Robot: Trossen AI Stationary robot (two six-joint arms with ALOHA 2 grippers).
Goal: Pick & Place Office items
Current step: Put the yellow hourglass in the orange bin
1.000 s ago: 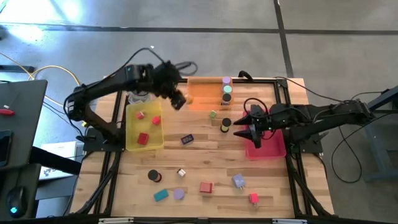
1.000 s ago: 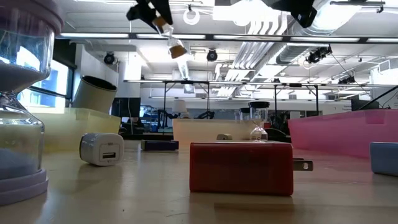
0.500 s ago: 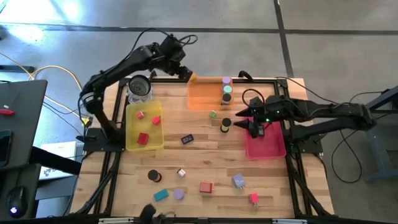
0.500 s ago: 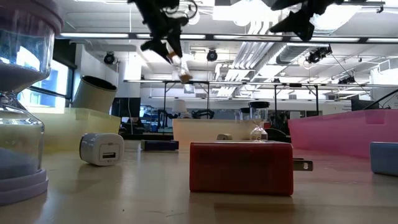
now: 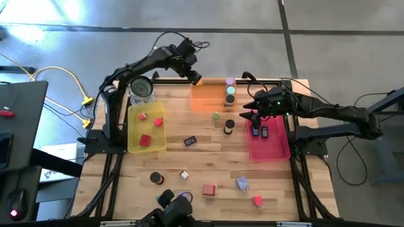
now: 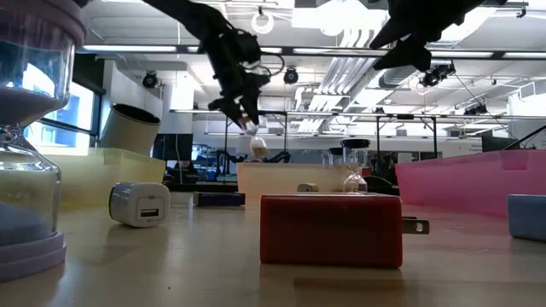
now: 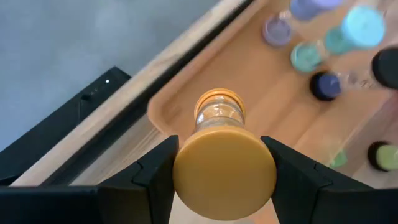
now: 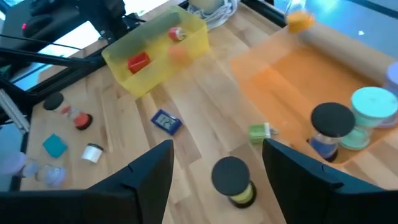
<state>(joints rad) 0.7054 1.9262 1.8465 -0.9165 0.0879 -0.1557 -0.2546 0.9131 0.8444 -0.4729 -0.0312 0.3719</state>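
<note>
The left tool [image 5: 196, 78] pinches a small orange-capped glass hourglass [image 7: 219, 149] above the far corner of the translucent orange tray [image 5: 205, 94], beside the translucent yellow tray [image 5: 134, 144] holding three red blocks [image 5: 145, 140]. The right tool [image 5: 253, 108], fingers spread and empty, hovers over the pink tray [image 5: 274, 148] containing two dark-blue blocks [image 5: 264, 132] on the slatted wooden counter [image 5: 208, 167].
</note>
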